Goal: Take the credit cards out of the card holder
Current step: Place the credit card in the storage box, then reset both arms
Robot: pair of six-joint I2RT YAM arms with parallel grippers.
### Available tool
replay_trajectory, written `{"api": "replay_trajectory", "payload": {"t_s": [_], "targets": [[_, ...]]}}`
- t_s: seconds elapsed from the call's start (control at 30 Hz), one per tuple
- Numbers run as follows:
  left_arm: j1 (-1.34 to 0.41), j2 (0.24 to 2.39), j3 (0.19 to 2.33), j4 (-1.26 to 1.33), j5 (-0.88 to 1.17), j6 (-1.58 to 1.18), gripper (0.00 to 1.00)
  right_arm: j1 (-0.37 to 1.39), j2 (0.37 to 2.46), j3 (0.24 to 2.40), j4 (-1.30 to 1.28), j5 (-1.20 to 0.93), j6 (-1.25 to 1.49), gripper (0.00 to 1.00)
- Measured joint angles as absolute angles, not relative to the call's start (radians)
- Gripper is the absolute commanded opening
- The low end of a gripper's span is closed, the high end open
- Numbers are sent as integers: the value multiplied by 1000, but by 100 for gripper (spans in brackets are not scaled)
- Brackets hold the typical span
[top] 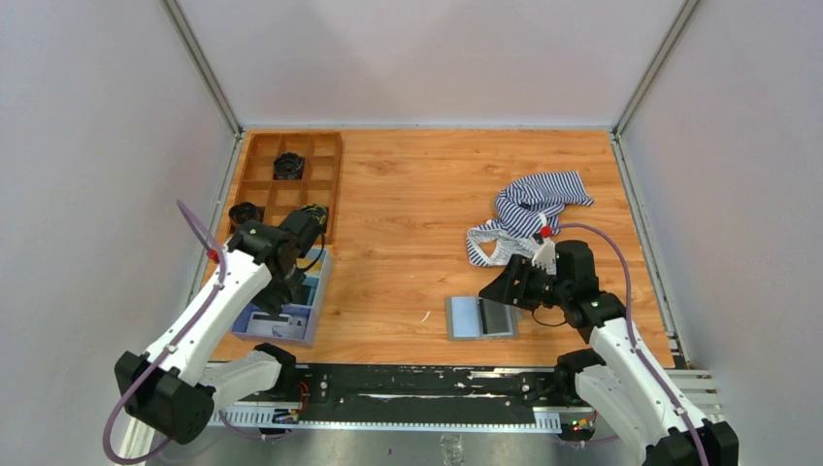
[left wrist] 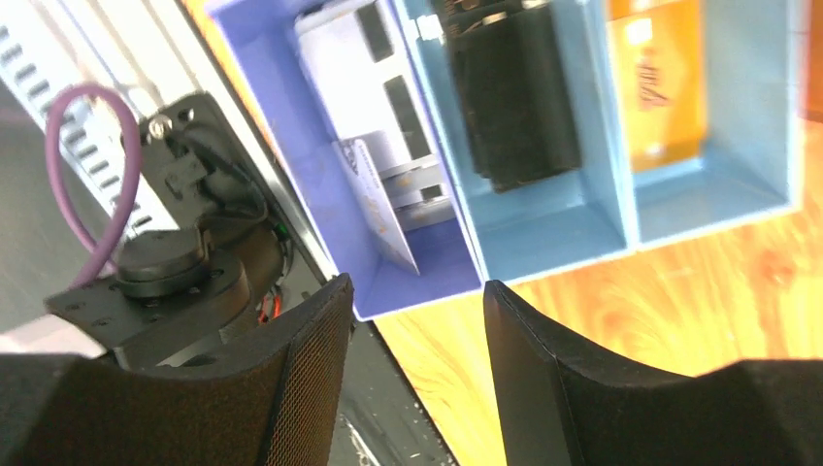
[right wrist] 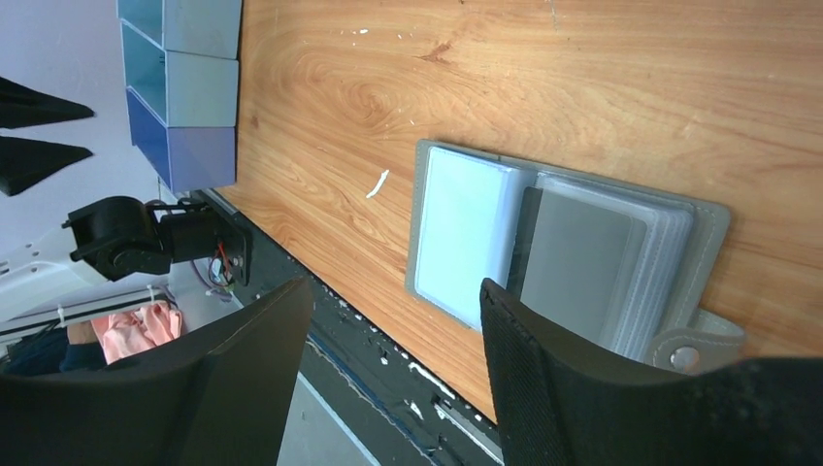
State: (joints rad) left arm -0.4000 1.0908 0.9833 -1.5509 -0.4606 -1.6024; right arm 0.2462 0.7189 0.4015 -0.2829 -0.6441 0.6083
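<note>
The grey card holder [top: 480, 316] lies open on the table near the front edge. In the right wrist view it [right wrist: 563, 248] shows a pale blue card in its left side and a grey pocket panel with clear sleeves. A tan-yellow credit card [left wrist: 660, 83] lies in a light blue compartment of the blue tray [left wrist: 543, 243]. Pale cards [left wrist: 374, 146] lie in the tray's purple compartment, one leaning. My left gripper [top: 283, 294] hovers over the tray, open and empty [left wrist: 417, 301]. My right gripper [top: 497, 291] is open and empty [right wrist: 398, 301] at the holder's right side.
The blue tray [top: 312, 291] sits at the front left, with a black object [left wrist: 514, 97] in its middle compartment. A wooden divided box [top: 320, 155] holding a black part stands at the back left. A striped cloth [top: 529, 212] lies behind the right gripper. A black rail [top: 417, 383] runs along the near edge.
</note>
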Motion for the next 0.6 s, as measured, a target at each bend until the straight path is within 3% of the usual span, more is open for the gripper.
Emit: {"api": "replay_trajectory", "payload": {"t_s": [0.2,0.23,0.33,0.6], "targets": [[-400,1049,1184,-1550,-547,-1422,57,246,698,543,-411,-566,550,75],[-400,1047,1227,-1549,-565,-1377,57,246,696,587,-437,-542,535,91],[-403,1040,1327,-1533,-603,-1245,57,246,693,727,-507,-464,488,100],[-442,981,1399,-1352,-545,-833,62,246,722,1050,-683,-179,386,100]]}}
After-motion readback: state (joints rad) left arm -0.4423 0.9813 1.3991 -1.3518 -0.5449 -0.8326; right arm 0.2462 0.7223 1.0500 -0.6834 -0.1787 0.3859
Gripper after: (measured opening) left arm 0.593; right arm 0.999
